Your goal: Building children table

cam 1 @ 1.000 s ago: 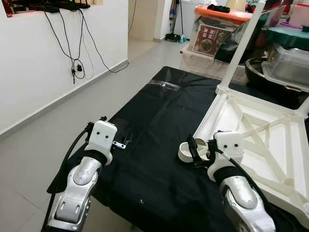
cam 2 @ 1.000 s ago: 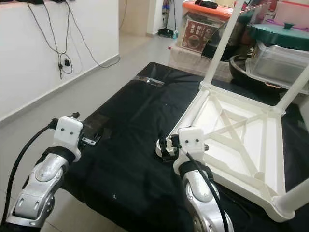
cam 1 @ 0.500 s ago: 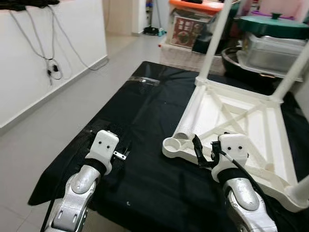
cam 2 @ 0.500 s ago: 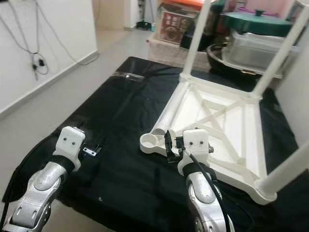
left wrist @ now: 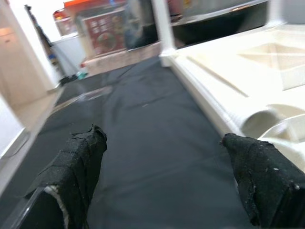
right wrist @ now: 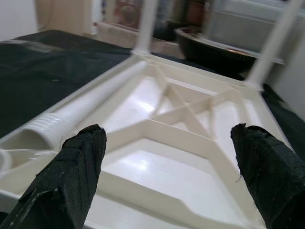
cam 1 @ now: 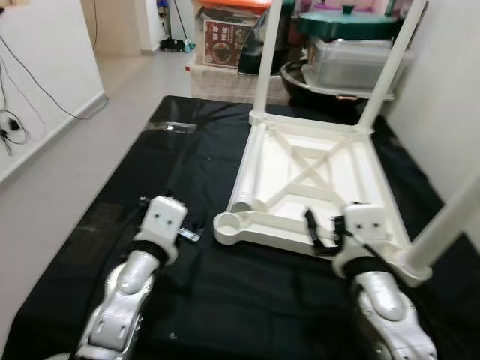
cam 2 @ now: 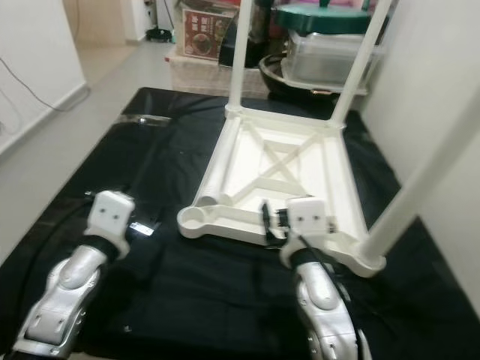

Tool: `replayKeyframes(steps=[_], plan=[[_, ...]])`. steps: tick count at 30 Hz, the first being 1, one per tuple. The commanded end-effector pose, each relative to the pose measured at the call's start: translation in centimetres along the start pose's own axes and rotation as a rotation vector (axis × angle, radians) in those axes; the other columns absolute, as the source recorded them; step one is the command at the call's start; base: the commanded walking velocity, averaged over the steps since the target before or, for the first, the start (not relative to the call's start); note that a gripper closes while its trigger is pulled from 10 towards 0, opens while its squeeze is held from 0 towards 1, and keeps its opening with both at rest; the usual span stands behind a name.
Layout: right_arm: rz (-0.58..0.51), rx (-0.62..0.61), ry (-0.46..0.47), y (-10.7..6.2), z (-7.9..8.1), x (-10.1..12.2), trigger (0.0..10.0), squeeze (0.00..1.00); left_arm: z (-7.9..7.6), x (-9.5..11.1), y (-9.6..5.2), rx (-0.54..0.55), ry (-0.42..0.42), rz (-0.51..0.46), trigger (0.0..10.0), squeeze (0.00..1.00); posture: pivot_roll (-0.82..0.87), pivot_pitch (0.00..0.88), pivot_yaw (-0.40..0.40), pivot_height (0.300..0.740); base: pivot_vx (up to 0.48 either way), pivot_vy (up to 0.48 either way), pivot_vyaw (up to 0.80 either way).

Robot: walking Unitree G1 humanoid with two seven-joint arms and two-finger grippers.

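Just beyond right tool (cam 1: 321, 231), seemingly, table (cam 1: 315, 169)

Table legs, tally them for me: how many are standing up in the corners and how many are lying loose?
White plastic legs standing upright in corners of the upturned white plastic table: 3
White plastic leg lying loose along the table's left edge: 1
Total: 4

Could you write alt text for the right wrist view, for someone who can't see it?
An upside-down white plastic children's table lies on a black cloth, its cross-braced underside facing up and legs rising at the far corners. The right gripper hovers at its near edge, jaws wide open.
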State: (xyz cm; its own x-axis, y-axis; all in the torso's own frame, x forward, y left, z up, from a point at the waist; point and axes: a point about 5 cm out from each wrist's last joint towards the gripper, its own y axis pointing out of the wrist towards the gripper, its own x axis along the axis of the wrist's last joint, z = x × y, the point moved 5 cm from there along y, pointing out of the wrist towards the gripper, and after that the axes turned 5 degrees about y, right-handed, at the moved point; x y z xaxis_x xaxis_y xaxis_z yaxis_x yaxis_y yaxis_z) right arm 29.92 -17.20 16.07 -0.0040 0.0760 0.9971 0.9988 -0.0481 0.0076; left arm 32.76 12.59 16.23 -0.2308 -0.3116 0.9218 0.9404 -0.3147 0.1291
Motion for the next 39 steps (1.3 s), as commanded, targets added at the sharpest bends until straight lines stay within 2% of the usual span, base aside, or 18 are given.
replayKeyframes(steps=[1,7,14,20,27,33,39], plan=[[-0.01,0.007,-0.003,0.14,0.16,0.1,10.0,0.0,0.03,-0.29,-0.08,-0.002,-0.01,0.011,10.0,0.0,0.16,0.0,-0.085,0.74,0.0,0.48,0.0],[-0.015,0.005,-0.008,0.25,0.08,0.15,10.0,0.0,0.22,-0.1,0.12,0.011,-0.015,-0.003,10.0,0.0,0.16,0.0,-0.087,0.74,0.0,0.48,0.0],[-0.013,-0.012,-0.023,0.38,-0.43,-0.03,10.0,0.0,-0.39,0.16,0.08,-0.004,-0.016,-0.017,10.0,0.0,0.16,0.0,-0.092,0.74,0.0,0.0,0.0],[-0.019,-0.014,-0.029,0.72,-0.19,0.2,10.0,0.0,0.21,0.33,0.31,0.007,-0.043,-0.022,10.0,0.0,0.16,0.0,-0.093,0.74,0.0,0.0,0.0],[-0.024,-0.018,-0.032,0.74,-0.03,0.28,10.0,0.0,0.36,0.41,0.51,0.009,-0.062,-0.028,10.0,0.0,0.15,0.0,-0.092,0.74,0.266,0.0,0.0],[-0.02,-0.03,-0.009,0.86,-0.46,0.38,10.0,0.0,-0.24,0.59,0.65,-0.004,-0.069,-0.032,10.0,0.0,0.15,0.0,-0.1,0.74,0.276,0.0,0.0],[-0.017,-0.024,-0.029,0.92,-0.4,0.34,10.0,0.0,-0.34,0.57,0.77,-0.003,-0.064,-0.031,10.0,0.0,0.15,0.0,-0.103,0.74,0.275,0.0,0.0]])
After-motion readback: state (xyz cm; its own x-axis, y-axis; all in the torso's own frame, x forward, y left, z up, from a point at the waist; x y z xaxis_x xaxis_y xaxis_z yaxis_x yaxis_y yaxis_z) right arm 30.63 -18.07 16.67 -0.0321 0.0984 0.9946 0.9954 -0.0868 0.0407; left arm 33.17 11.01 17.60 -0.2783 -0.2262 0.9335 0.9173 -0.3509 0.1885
